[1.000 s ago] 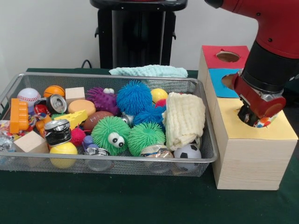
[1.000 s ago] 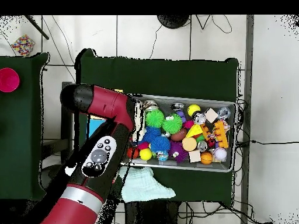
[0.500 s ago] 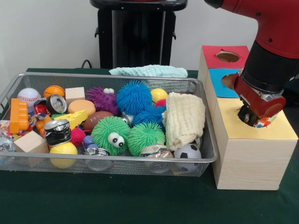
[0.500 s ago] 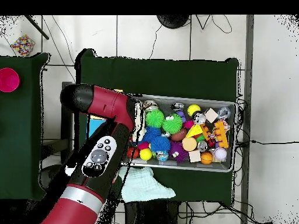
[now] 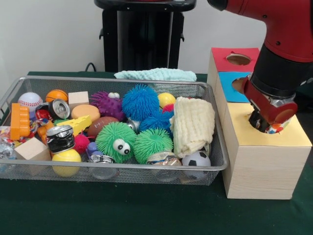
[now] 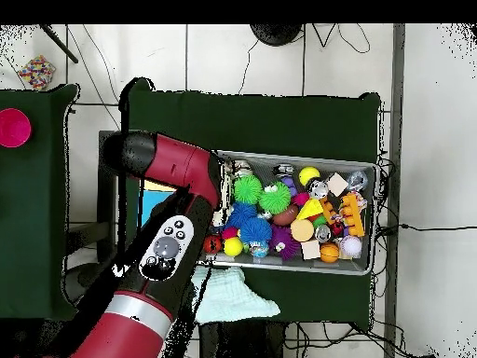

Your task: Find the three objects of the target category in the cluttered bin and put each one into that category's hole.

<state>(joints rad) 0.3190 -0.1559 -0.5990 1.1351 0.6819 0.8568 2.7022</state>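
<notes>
- We locate the gripper [image 5: 266,125] directly over the yellow-topped section of the wooden box [image 5: 259,161], at that section's hole.
- We cannot tell how far the claw is open: its tips are hidden against the hole. A small multicoloured object [image 5: 277,128] shows at its lower end; we cannot confirm a grasp or what the object is.
- The box stands just beside the wire bin [image 5: 215,161], on the green table [image 5: 146,210]. Behind the yellow section sit a blue section [image 5: 230,93] and a red section [image 5: 222,61], each with its own hole.
- The bin holds mixed clutter: a green spiky ball with eyes [image 5: 115,142], a blue spiky ball [image 5: 140,102], a soccer ball [image 5: 196,159], a baseball [image 5: 30,101], a crushed can [image 5: 59,137] and a folded cream cloth [image 5: 194,125].
- In the overhead view, the arm [image 6: 172,238] covers the box, and a light green cloth [image 6: 233,296] lies outside the bin.
</notes>
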